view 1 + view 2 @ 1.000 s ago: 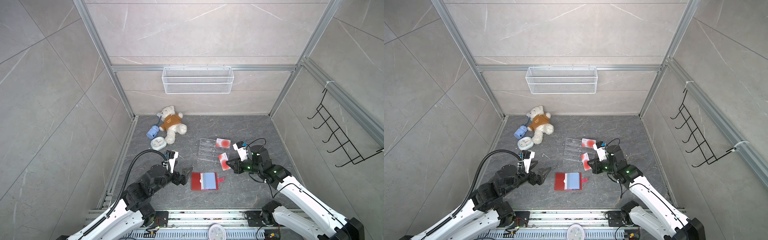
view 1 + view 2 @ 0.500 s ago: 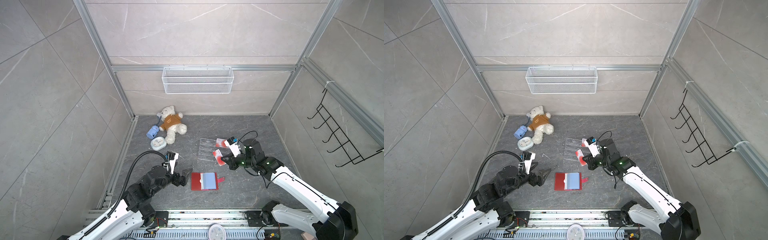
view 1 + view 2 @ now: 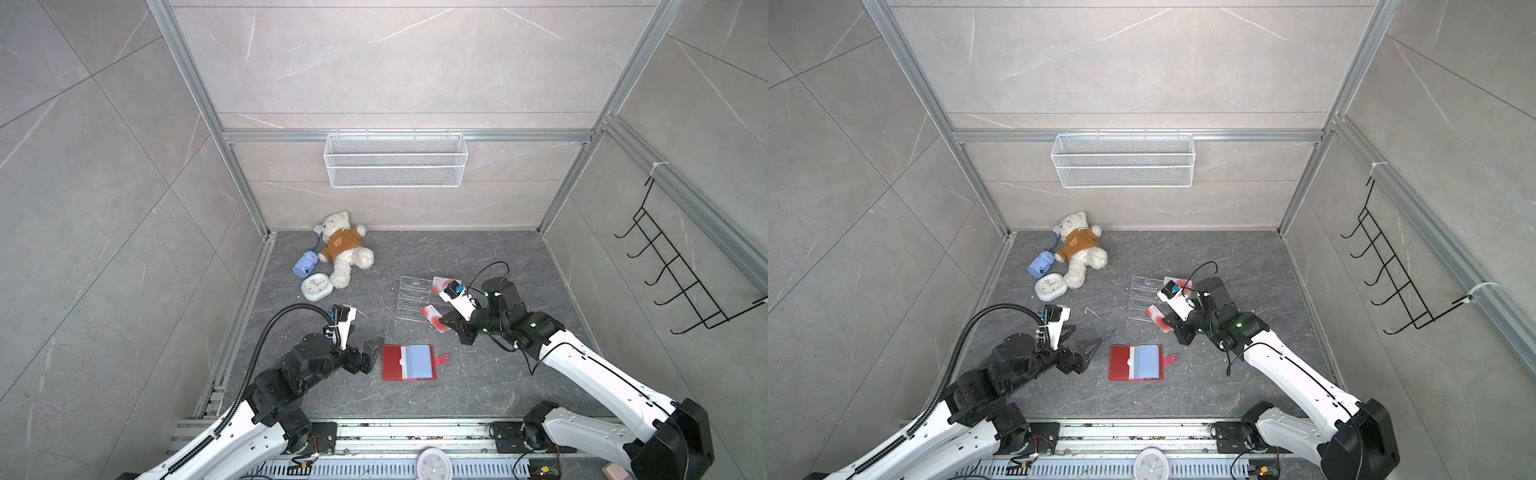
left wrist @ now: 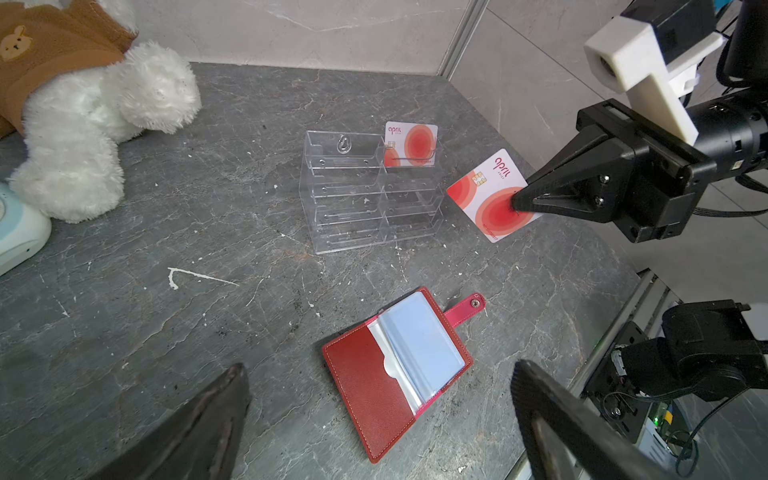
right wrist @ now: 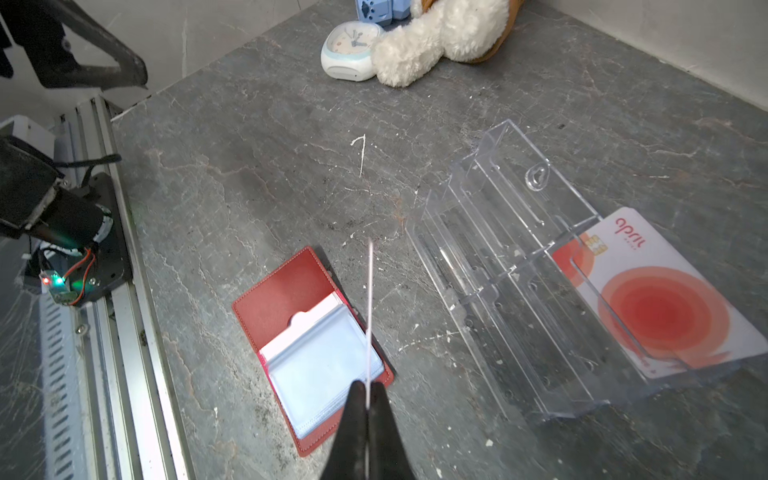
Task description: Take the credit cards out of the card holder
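Card holder (image 3: 409, 362) on grey tabletop (image 3: 478, 386)

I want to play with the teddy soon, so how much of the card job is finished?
Done: the first card stands in the clear rack, out of the open card holder. In hand: the right tool is shut on a second card, held up near the rack. The left tool hangs open, empty. Left: putting that card down; I cannot tell if the blue sleeves hide more.

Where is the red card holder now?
In both top views the card holder lies open near the middle, just right of the left gripper and below the clear rack.
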